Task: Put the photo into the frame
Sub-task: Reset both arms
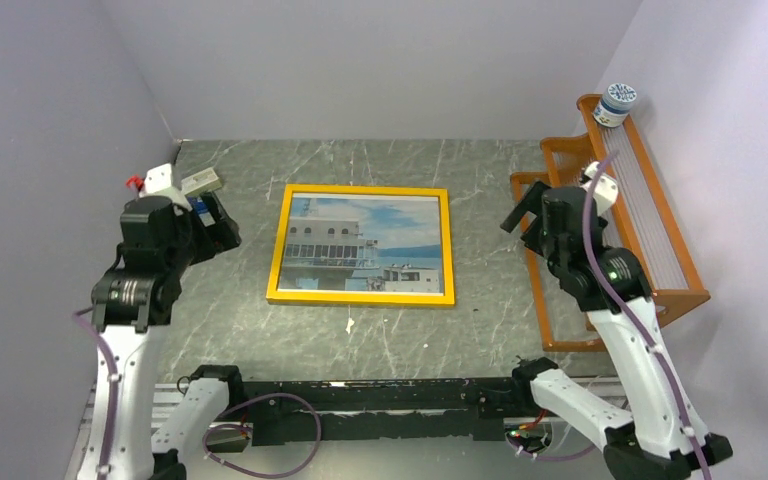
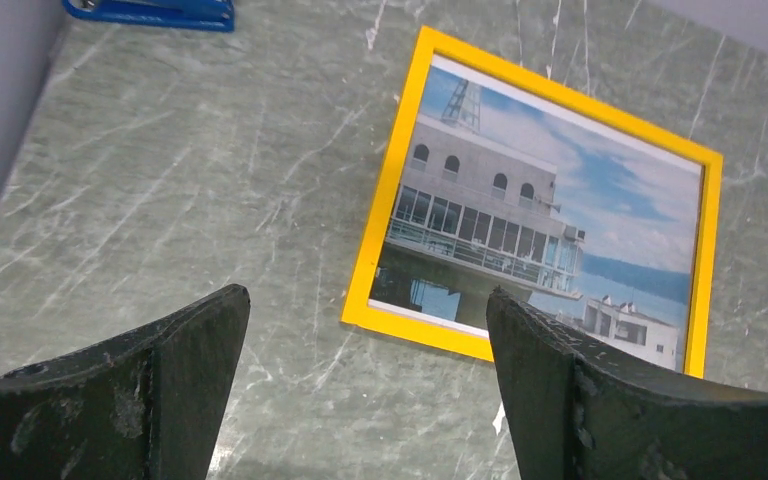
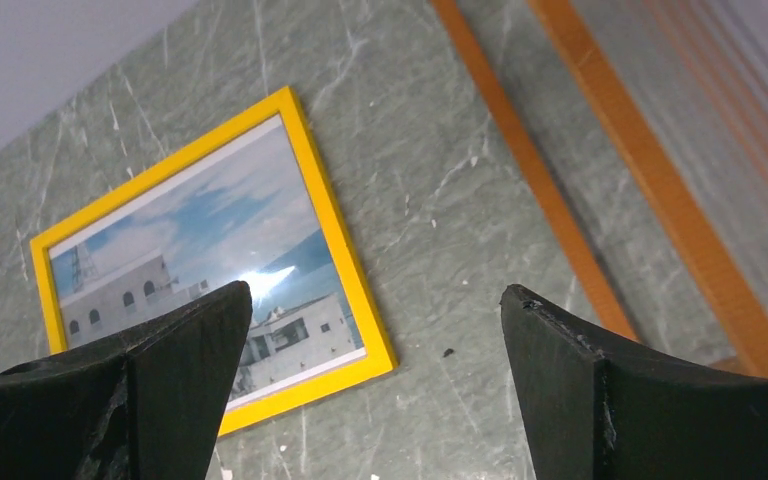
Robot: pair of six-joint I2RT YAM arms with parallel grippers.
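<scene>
The frame (image 1: 277, 250), with a yellow-orange border, lies flat in the middle of the table. The photo (image 1: 365, 243) of a white building and blue sky sits inside it, face up under the pane. Both also show in the left wrist view, frame (image 2: 380, 235) and photo (image 2: 550, 220), and in the right wrist view, frame (image 3: 335, 235) and photo (image 3: 190, 250). My left gripper (image 1: 222, 228) is open and empty, raised left of the frame. My right gripper (image 1: 520, 212) is open and empty, raised right of the frame.
An orange wooden slatted rack (image 1: 650, 220) stands along the right wall, with a small blue-and-white jar (image 1: 617, 104) on its far end. A blue tool (image 2: 155, 12) and small items lie at the far left. A white scrap (image 1: 349, 324) lies in front of the frame.
</scene>
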